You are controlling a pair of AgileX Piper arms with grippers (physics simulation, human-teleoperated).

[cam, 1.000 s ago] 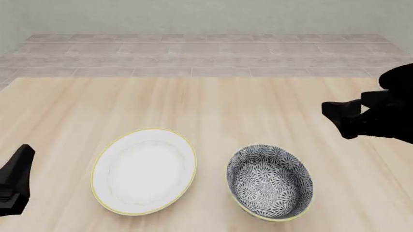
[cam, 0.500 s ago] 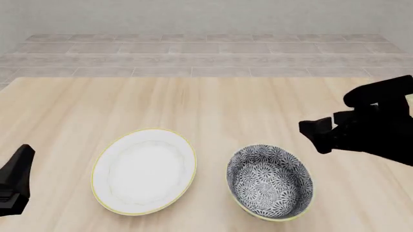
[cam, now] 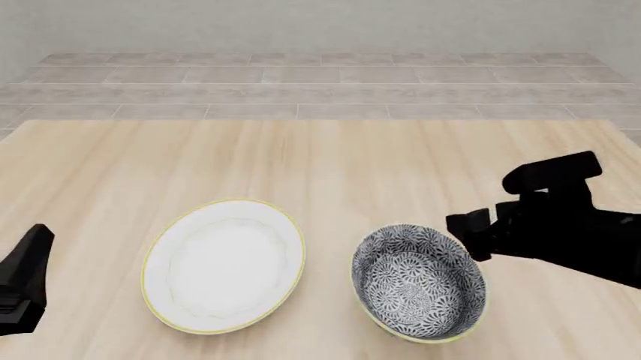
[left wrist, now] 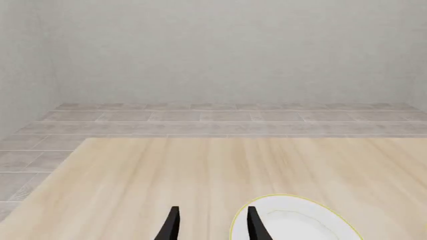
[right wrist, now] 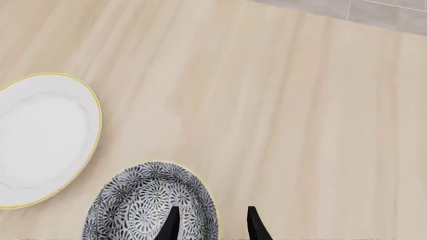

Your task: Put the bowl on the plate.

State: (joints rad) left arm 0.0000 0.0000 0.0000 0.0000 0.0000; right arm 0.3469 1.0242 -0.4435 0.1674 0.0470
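The bowl (cam: 418,281), dark blue-and-white floral inside with a pale rim, sits on the table right of centre. To its left, apart from it, lies the white plate (cam: 222,265) with a thin yellow rim. My right gripper (cam: 469,232) hovers at the bowl's far right rim. In the right wrist view this gripper (right wrist: 212,222) is open, one finger over the bowl (right wrist: 150,205) and one outside its rim, with the plate (right wrist: 43,137) beyond. My left gripper (cam: 26,279) stays at the near left edge; in its wrist view it (left wrist: 212,224) is open beside the plate (left wrist: 297,222).
The light wooden table (cam: 331,161) stretches back to its far edge, with a grey tiled floor (cam: 320,82) and a pale wall behind. The table's left edge shows in the left wrist view.
My right arm has moved left and down, from the table's right side to the bowl's far right rim. The left arm, bowl and plate have not moved.
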